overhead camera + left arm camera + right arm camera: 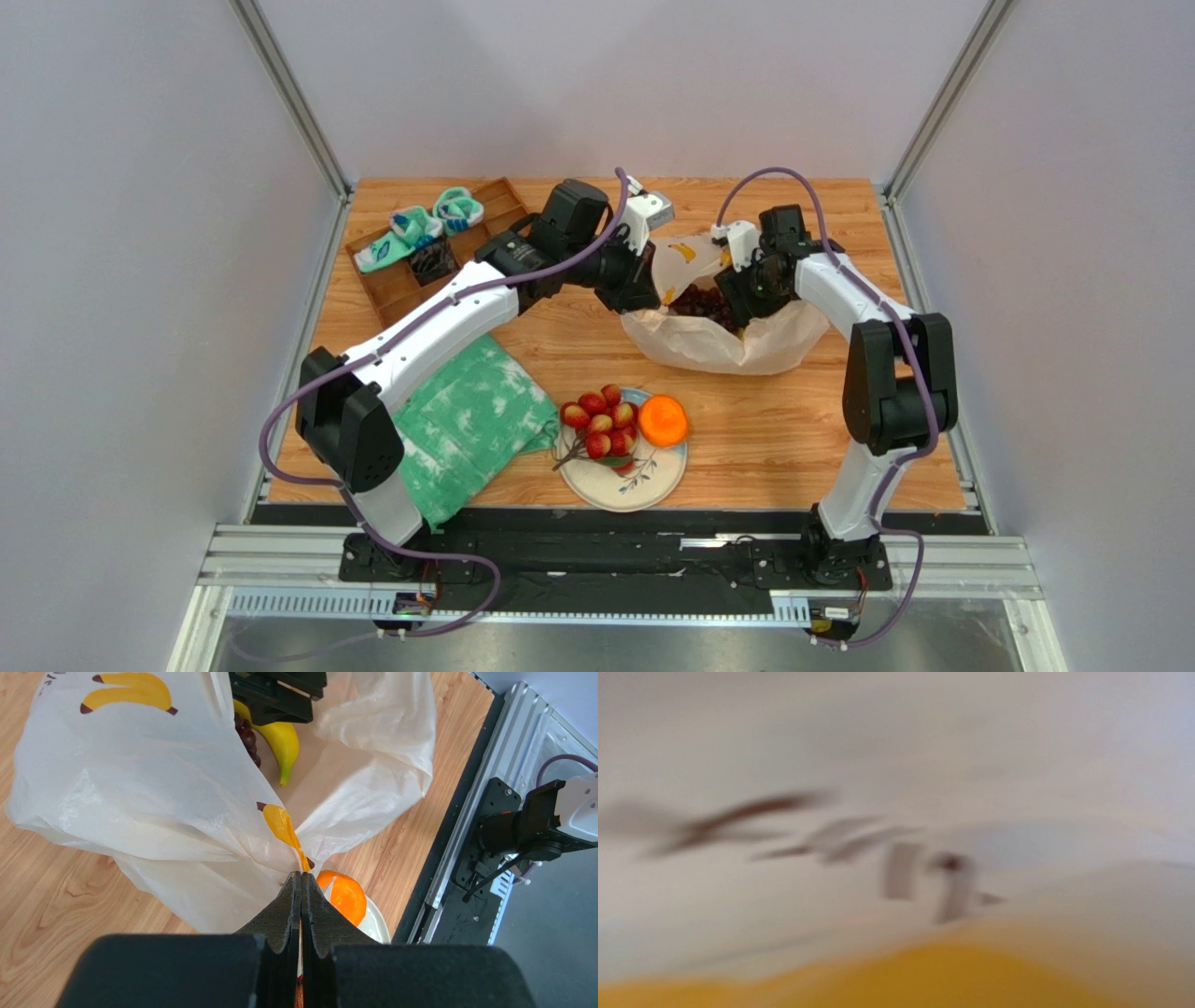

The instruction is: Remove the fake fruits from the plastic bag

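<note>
Plastic bag [765, 343]: lies on the far half of the table [786, 434], right of centre. Spreads widest from left to right, with the mouth gaping upward and a banana-printed flap held up on its far left side.

Banana [279, 738]: lies inside the bag, seen through the mouth in the left wrist view. Runs roughly left to right in the scene, with the greenish tip turned toward the pinched fold. Touches the dark purple grape bunch [246, 736] just beside it.

Red ball cluster [599, 420] and orange [662, 420]: sit outside the bag on a plate [638, 483] near the middle of the near edge, with the orange on the right.

Left gripper [302, 885]: clamps the bag's rim, with the black fingers [284, 910] pressed together and only thin film between them.
Left arm [435, 315]: stretches high and long from the near left base diagonally toward far centre, above a green-white cloth [470, 420], and bends right at the wrist.

Right gripper [727, 291]: dips into the bag's mouth from the right. The fingers are apart; the right wrist view gives only a blur of white film and yellow.
Right arm [884, 371]: rises from the near right base, folds at a high elbow by the right edge, then reaches left and down.

Wooden tray [393, 291]: sits at the far left, well apart from the bag.
</note>
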